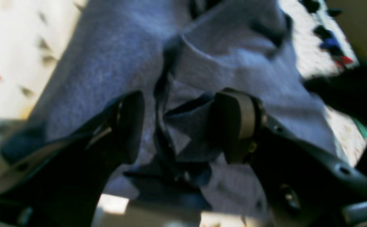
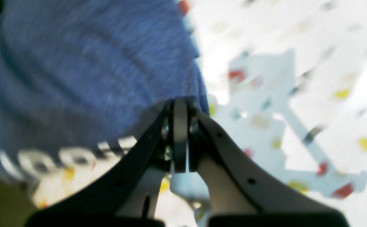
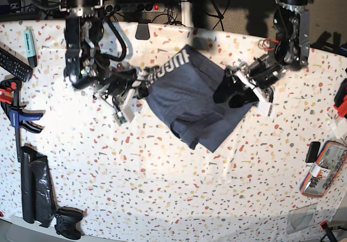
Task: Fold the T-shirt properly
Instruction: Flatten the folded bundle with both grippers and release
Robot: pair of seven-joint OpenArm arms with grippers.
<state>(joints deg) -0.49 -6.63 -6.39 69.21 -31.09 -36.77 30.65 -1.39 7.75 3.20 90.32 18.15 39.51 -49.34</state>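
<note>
The navy-blue T-shirt (image 3: 190,98) lies bunched between my two arms on the speckled table (image 3: 162,188), with white lettering (image 3: 169,64) along its upper left edge. My right gripper (image 3: 145,87) is shut on the shirt's left edge; the right wrist view shows the jaws (image 2: 180,105) pinching the hem of the shirt (image 2: 76,69) above the lettering. My left gripper (image 3: 223,94) is at the shirt's right side. In the left wrist view it (image 1: 183,97) is open, its fingers straddling a raised fold of the shirt (image 1: 107,63).
A remote (image 3: 8,60), a teal marker (image 3: 28,40) and a blue clamp (image 3: 13,112) lie at the left edge. A black bag (image 3: 35,188) and a game controller (image 3: 68,223) are at the lower left. A small parts box (image 3: 325,166) sits at the right.
</note>
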